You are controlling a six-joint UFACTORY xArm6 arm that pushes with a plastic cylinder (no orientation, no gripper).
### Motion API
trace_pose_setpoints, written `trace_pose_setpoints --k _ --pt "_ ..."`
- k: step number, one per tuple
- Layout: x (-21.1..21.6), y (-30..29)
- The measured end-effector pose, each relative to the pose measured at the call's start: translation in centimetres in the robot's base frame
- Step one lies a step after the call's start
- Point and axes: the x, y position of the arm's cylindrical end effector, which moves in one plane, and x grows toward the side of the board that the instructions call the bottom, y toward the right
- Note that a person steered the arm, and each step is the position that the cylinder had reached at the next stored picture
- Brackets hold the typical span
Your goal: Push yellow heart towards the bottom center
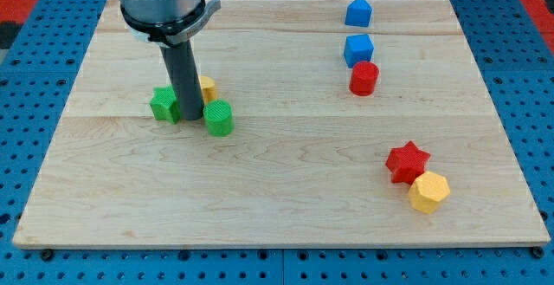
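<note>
The yellow heart (208,87) lies at the view's upper left and is mostly hidden behind my rod; only its right edge shows. My tip (191,118) rests on the board just below and left of the heart. It sits between a green block of unclear shape (163,105) on its left and a green cylinder (219,118) on its right, close to both.
A blue house-shaped block (357,12), a blue cube (358,49) and a red cylinder (363,79) cluster at the upper right. A red star (407,162) touches a yellow hexagon (428,191) at the lower right. The wooden board (277,207) ends at blue pegboard.
</note>
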Motion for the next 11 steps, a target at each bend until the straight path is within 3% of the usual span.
trace_pose_setpoints --k 2,4,5,6,10,11 --pt "-3.7 -1.2" --pt "-4.5 -0.8" --pt "-7.9 4.5" --pt "-7.2 8.7" --pt "7.8 14.5" --pt "8.1 16.2"
